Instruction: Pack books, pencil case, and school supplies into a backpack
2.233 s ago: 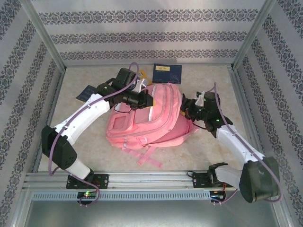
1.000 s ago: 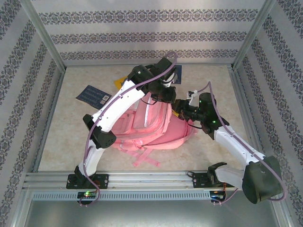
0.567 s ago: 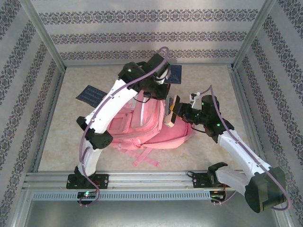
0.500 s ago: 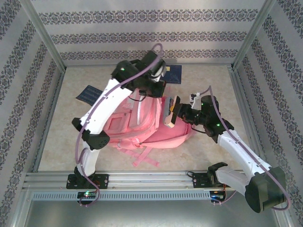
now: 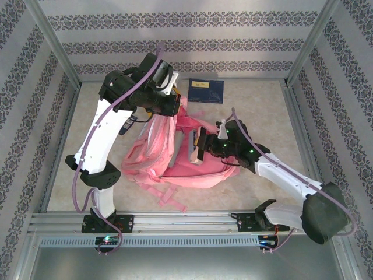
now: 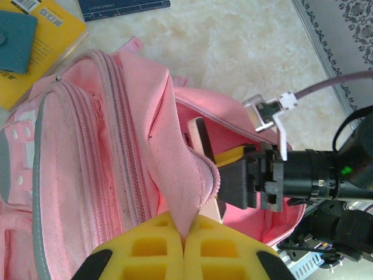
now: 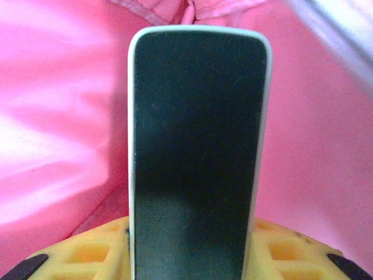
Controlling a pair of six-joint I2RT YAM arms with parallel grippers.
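The left hand (image 6: 183, 249) is pressing its 2 yellow fingers fully together on a fold of the pink backpack (image 6: 76, 151) and is holding this fold up, so the mouth is standing open. The fabric is looking soft and limp. I judge that it will sag shut when released, so a hold near the zip edge is the useful place.

The right hand (image 6: 236, 184) is standing at a narrow width, gripping the long sides of a flat dark item (image 7: 198, 146) with a pale rim and rounded corners. The item is pointing into the opening, with pink lining around it. It is looking light and rather stiff, since it is standing out from the hand without bending. Its smooth rim may slip between the pads, so a grip across the 2 long sides is suiting it.

The backpack is lying in the middle of the tabletop (image 5: 262, 111). A navy book (image 5: 206, 91) is lying at 12 o'clock from it, apart. At 10 o'clock a yellow book (image 6: 46, 58) is lying just beside it, with a teal flat thing (image 6: 14, 35) on top.

The item's face is lying in shadow, so I cannot tell whether it is the pencil case or a book. The bottom of the backpack and anything already inside are hidden by the folds.
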